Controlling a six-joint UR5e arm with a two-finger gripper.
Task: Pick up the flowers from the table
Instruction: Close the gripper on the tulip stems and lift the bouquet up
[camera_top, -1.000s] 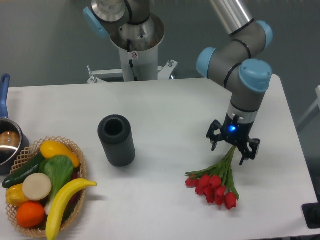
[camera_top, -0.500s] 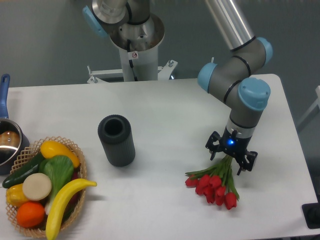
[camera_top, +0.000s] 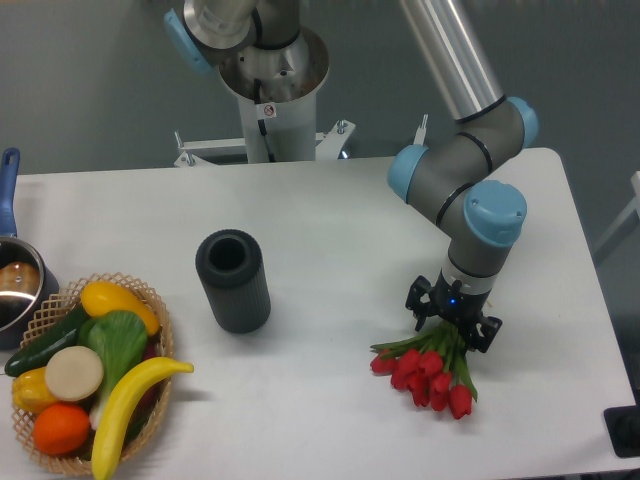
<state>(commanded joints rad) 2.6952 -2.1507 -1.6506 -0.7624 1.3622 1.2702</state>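
The flowers (camera_top: 430, 366) lie on the table (camera_top: 330, 230) at its near right, red heads toward the near edge, stems running up and right, away from the camera. The gripper (camera_top: 452, 325) hangs directly over the stem end, jaws spread open astride the stems, not yet closed on them.

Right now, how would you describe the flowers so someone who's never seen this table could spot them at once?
On the white table, look to the near right part, directly under the gripper. The flowers lie there: red tulips on thin green stems, the only red bunch, far from the wicker basket of fruit.
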